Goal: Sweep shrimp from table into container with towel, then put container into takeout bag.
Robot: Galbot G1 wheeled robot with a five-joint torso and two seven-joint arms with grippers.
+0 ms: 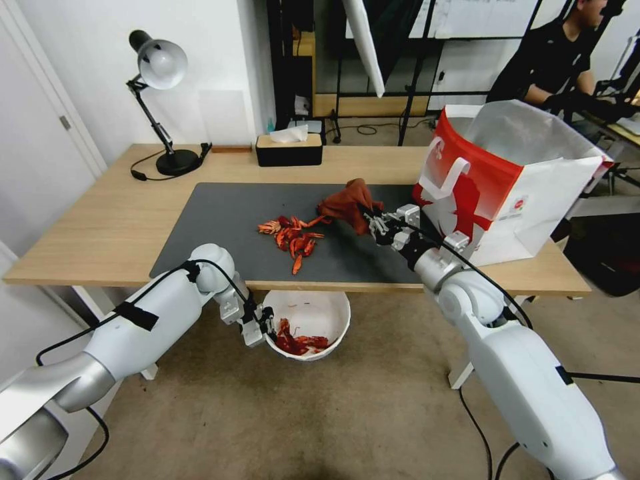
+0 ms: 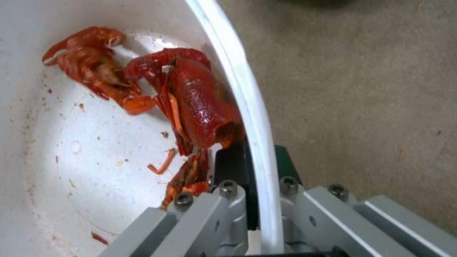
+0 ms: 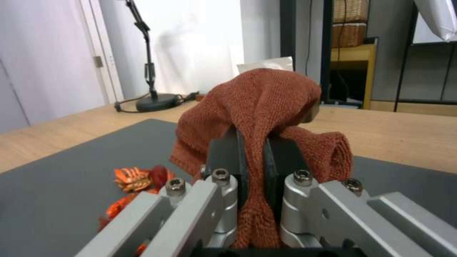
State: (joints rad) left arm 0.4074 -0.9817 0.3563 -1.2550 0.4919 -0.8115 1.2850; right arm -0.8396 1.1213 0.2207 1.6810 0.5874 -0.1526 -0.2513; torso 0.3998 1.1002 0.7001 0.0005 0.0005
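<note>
Below the desk's [image 1: 100,227] near edge, my left gripper [image 1: 259,325] pinches the bowl [image 1: 333,313] rim; some shrimp [image 1: 299,343] inside, more [image 1: 293,239] on the mat. Right gripper [image 1: 371,221] clamps the towel [image 1: 347,203]. Bag [image 1: 527,200] waits.

I see red-orange shrimp [image 1: 293,240] on the dark grey mat [image 1: 220,227] of the light wood table [image 1: 100,227], and darker glossy red ones in my white container [image 1: 333,313], whose inside is flecked with red specks. My towel [image 1: 347,203] is rust-red, finely ribbed. The takeout bag [image 1: 507,193] at the table's right end is red and white, with white handles and silver-grey lining.
</note>
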